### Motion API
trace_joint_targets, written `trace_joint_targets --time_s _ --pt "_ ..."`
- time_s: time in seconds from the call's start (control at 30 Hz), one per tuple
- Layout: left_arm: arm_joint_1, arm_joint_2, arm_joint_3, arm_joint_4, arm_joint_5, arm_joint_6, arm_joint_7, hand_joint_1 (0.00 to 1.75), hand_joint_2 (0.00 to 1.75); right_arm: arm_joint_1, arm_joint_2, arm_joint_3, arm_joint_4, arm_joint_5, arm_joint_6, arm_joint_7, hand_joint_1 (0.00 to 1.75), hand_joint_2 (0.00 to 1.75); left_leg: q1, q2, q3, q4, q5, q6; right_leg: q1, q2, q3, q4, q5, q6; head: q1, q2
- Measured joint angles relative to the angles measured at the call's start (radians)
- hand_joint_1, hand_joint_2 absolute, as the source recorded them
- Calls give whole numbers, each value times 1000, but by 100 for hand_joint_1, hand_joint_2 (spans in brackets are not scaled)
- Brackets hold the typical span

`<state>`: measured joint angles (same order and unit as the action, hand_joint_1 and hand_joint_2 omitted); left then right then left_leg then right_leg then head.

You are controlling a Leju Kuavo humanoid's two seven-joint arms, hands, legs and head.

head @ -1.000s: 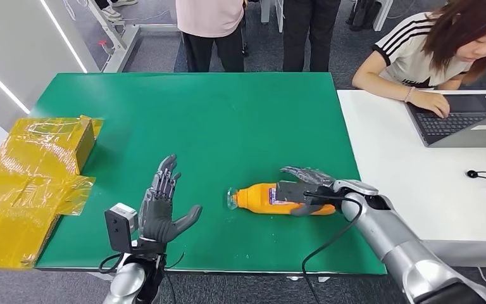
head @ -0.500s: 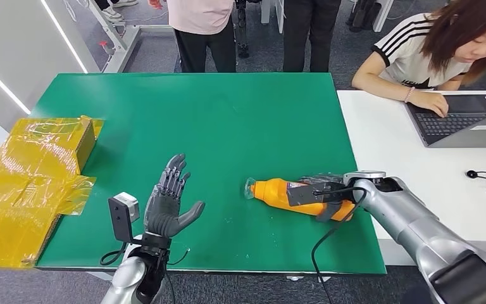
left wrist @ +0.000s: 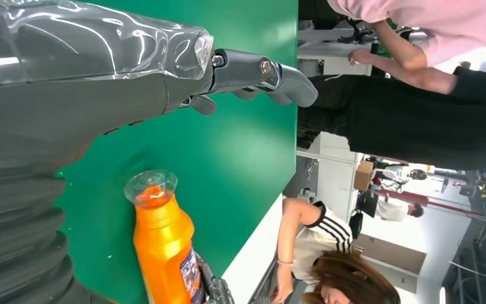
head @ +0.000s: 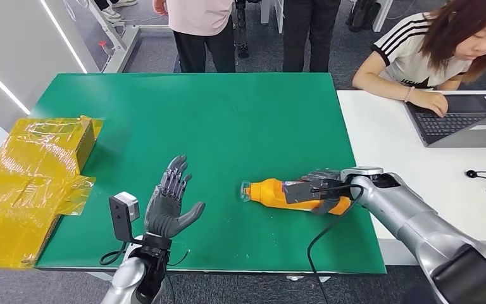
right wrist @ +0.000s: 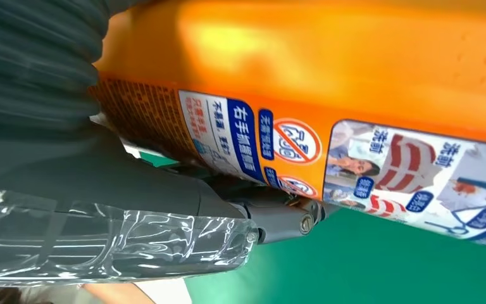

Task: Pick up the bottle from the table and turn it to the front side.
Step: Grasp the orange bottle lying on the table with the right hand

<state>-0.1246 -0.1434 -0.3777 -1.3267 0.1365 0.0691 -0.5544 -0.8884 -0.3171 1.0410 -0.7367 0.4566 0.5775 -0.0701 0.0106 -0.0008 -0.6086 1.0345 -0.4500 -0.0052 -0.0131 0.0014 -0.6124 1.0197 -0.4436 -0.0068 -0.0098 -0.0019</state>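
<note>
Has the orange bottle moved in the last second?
Yes. The orange bottle, held by the right hand, has shifted toward the green table's right edge.

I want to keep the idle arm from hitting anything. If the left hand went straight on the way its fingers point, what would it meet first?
The left hand points up and away across the green table. That line looks free of things. The bottle lies off to its right. Depth is hard to judge.

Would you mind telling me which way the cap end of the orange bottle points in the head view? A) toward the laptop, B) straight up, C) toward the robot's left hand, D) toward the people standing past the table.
C: the bottle lies on its side in the right hand, its clear cap facing the open left hand.
</note>
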Motion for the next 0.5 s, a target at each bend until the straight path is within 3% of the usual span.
trace_joint_targets --time_s 0.33,0.5 --pt "22 0 4 0 -11 -8 4 0 175 39 -32 5 -71 -163 -90 -32 175 175 0 0 -1 0 0 0 0 0 -1 0 0 0 0 0" --pt "31 2 11 -1 -15 -8 -17 0 175 124 -38 -87 -108 -345 -192 -170 175 175 0 -2 -2 0 0 0 0 -1 -2 0 -1 0 0 0"
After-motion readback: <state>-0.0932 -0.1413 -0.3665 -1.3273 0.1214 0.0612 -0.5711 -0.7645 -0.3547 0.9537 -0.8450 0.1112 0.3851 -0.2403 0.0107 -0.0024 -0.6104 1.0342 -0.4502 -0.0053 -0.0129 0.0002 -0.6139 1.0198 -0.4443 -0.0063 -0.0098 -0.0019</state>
